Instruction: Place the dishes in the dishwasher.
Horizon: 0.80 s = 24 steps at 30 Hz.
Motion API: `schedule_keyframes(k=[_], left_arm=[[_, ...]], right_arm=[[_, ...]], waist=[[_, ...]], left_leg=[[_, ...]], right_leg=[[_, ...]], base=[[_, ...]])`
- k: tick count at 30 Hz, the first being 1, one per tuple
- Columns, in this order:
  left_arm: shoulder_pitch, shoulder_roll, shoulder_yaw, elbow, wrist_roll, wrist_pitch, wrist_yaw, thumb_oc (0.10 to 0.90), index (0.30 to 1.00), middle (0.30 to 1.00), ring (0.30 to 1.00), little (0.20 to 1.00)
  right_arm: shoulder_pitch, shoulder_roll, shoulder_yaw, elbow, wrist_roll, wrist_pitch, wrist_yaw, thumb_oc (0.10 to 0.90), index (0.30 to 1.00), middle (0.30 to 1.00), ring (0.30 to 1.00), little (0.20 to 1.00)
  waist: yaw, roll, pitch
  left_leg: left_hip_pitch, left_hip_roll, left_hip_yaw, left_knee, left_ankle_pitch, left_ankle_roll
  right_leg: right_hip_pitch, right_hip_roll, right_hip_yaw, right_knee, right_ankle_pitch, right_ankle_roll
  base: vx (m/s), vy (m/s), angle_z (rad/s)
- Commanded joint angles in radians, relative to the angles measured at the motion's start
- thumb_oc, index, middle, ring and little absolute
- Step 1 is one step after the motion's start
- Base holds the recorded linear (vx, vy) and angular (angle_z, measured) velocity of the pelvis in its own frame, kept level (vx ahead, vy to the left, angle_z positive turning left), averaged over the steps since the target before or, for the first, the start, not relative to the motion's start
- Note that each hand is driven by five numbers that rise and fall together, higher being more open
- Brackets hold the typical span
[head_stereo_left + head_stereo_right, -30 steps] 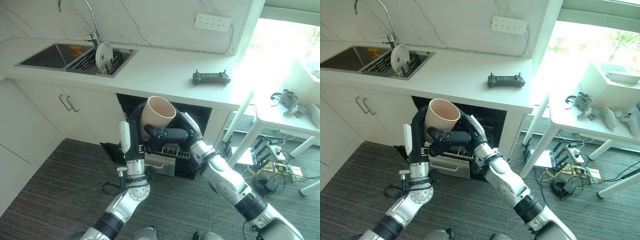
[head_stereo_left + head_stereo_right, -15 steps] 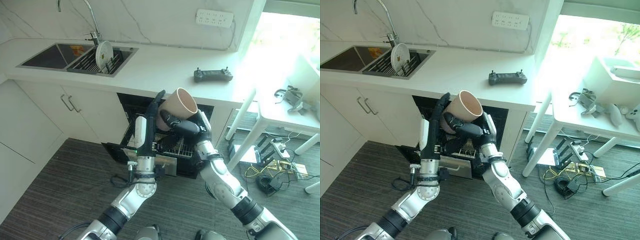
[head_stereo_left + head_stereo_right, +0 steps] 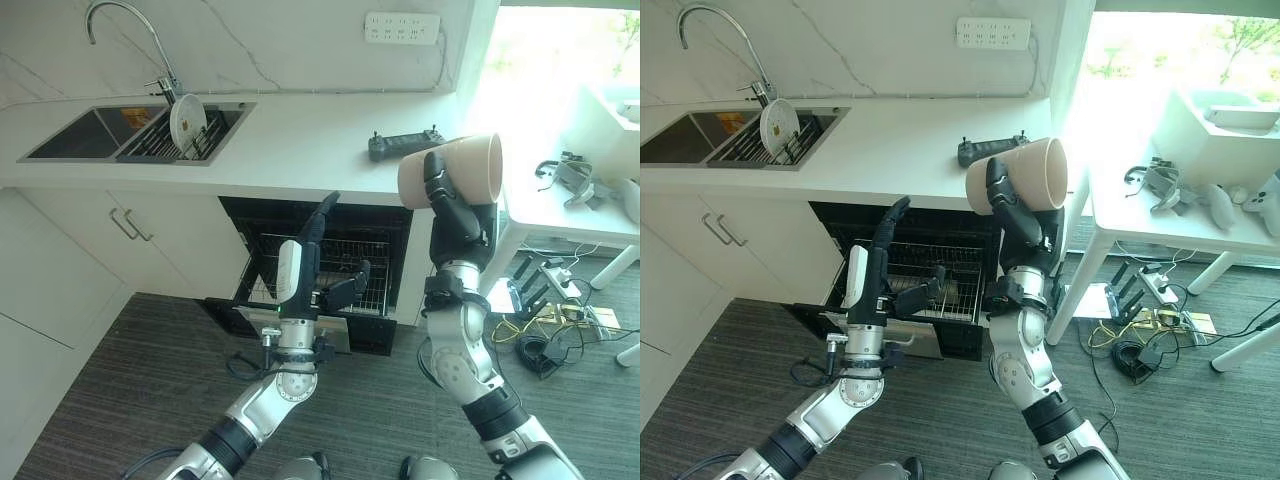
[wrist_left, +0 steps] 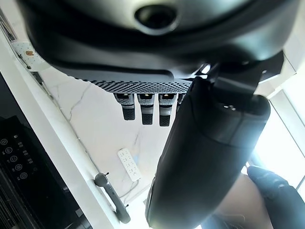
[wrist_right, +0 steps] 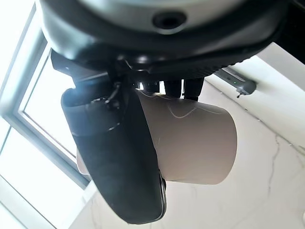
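Nearest, the left hand (image 3: pixel 310 262) stands with straight fingers and holds nothing. Beside it the right hand (image 3: pixel 452 212) is curled around a cup (image 3: pixel 455 172), raised to the right of the open dishwasher (image 3: pixel 330 262). Farther, a plate (image 3: pixel 183 119) waits in the sink (image 3: pixel 90 132), so both dishes remain to load.

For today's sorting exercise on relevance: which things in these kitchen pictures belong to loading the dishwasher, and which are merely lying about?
Belongs to the job:
- beige cup, gripped in the right hand
- left hand, open, empty
- open dishwasher with its wire rack
- white plate standing in the sink rack

Just lying about:
- black remote controller on the countertop
- wall socket strip
- white side table with gear
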<state>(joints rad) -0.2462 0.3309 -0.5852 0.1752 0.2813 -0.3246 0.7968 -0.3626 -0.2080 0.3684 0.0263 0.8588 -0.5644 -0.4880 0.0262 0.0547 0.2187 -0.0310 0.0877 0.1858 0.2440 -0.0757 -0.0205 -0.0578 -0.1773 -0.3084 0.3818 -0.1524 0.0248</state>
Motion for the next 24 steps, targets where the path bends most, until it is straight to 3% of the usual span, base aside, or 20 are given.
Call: schedule_keyframes(k=[1,4,6,8,9,11,14,18,21,24], left_arm=[[-0.057,0.028,0.034,-0.147,0.034,-0.043,-0.015,0.800,0.900,0.900,0.900,0.900],[-0.055,0.051,0.041,-0.157,0.052,-0.041,-0.070,0.800,0.900,0.900,0.900,0.900],[-0.055,0.079,0.059,-0.163,0.029,-0.031,-0.119,0.800,0.900,0.900,0.900,0.900],[-0.056,0.118,0.087,-0.152,0.040,-0.034,-0.172,0.800,0.900,0.900,0.900,0.900],[-0.077,0.152,0.114,-0.125,0.018,-0.043,-0.222,0.800,0.900,0.900,0.900,0.900],[-0.096,0.168,0.123,-0.096,0.006,-0.056,-0.234,0.800,0.900,0.900,0.900,0.900],[-0.099,0.198,0.140,-0.057,-0.017,-0.060,-0.285,0.800,0.900,0.900,0.900,0.900],[-0.065,0.224,0.164,-0.069,0.000,-0.059,-0.307,0.800,0.900,0.900,0.900,0.900],[-0.057,0.258,0.201,-0.102,0.022,-0.035,-0.299,0.800,0.900,0.900,0.900,0.900],[-0.048,0.272,0.223,-0.089,0.036,-0.036,-0.291,0.800,0.900,0.900,0.900,0.900]], right_arm=[[-0.090,0.007,-0.035,-0.175,-0.086,-0.050,0.103,0.400,0.300,0.300,0.300,0.300],[-0.067,-0.019,-0.047,-0.187,-0.069,-0.029,0.138,0.400,0.300,0.300,0.300,0.300],[-0.051,-0.051,-0.060,-0.195,-0.051,-0.016,0.176,0.400,0.300,0.300,0.300,0.300],[-0.034,-0.078,-0.075,-0.195,-0.049,-0.020,0.205,0.400,0.300,0.300,0.300,0.300],[-0.009,-0.101,-0.099,-0.196,-0.063,-0.010,0.232,0.400,0.300,0.300,0.300,0.300],[-0.013,-0.111,-0.118,-0.189,-0.084,0.005,0.233,0.400,0.300,0.300,0.300,0.300],[0.036,-0.131,-0.145,-0.162,-0.072,0.007,0.272,0.400,0.300,0.300,0.300,0.300],[0.099,-0.128,-0.187,-0.170,-0.057,0.024,0.305,0.400,0.300,0.300,0.300,0.300],[0.128,-0.126,-0.204,-0.154,-0.026,0.031,0.401,0.400,0.300,0.300,0.300,0.300],[0.121,-0.147,-0.213,-0.119,-0.008,0.059,0.434,0.400,0.300,0.300,0.300,0.300]], waist=[[0.003,-0.026,-0.024],[-0.008,-0.028,-0.016],[-0.011,-0.040,0.005],[-0.008,-0.037,0.031],[-0.037,-0.001,0.050],[-0.064,0.012,0.050],[-0.067,0.026,0.029],[-0.070,0.036,0.030],[-0.071,0.004,0.051],[-0.075,-0.009,0.039]], left_leg=[[0.068,-0.016,-0.021,0.056,-0.161,0.027],[0.087,-0.014,-0.002,0.056,-0.144,0.024],[0.121,-0.042,0.003,0.056,-0.126,0.028],[0.106,-0.049,-0.045,0.056,-0.094,0.026],[0.028,0.050,-0.039,0.056,-0.011,-0.026],[0.020,0.087,0.003,0.056,-0.030,-0.030],[0.041,0.040,-0.013,0.056,-0.086,-0.003],[0.061,0.002,-0.038,0.056,-0.128,0.048],[0.051,-0.013,-0.029,0.056,-0.147,0.064],[0.024,0.020,0.005,0.056,-0.134,0.044]], right_leg=[[0.101,0.056,0.064,-0.082,-0.081,0.001],[0.108,0.068,0.063,-0.082,-0.081,-0.011],[0.121,0.061,0.083,-0.082,-0.077,-0.019],[0.136,0.069,0.103,-0.082,-0.061,-0.028],[0.155,0.079,0.087,-0.082,-0.073,-0.035],[0.161,0.065,0.064,-0.082,-0.083,-0.032],[0.140,0.000,0.066,-0.082,-0.060,0.022],[0.140,0.012,0.079,-0.058,-0.026,0.045],[0.013,-0.019,0.126,-0.082,0.064,0.089],[-0.019,-0.007,0.147,-0.082,0.022,0.077]], base=[[0.03,-0.098,0.01],[0.03,-0.091,0.02],[0.04,-0.029,0.15],[0.01,0.212,0.27],[-0.01,0.483,0.32],[0.02,0.503,0.41],[0.08,0.513,0.05],[0.11,0.180,-0.20],[-0.06,-0.151,-0.05],[-0.01,-0.176,-0.03]])
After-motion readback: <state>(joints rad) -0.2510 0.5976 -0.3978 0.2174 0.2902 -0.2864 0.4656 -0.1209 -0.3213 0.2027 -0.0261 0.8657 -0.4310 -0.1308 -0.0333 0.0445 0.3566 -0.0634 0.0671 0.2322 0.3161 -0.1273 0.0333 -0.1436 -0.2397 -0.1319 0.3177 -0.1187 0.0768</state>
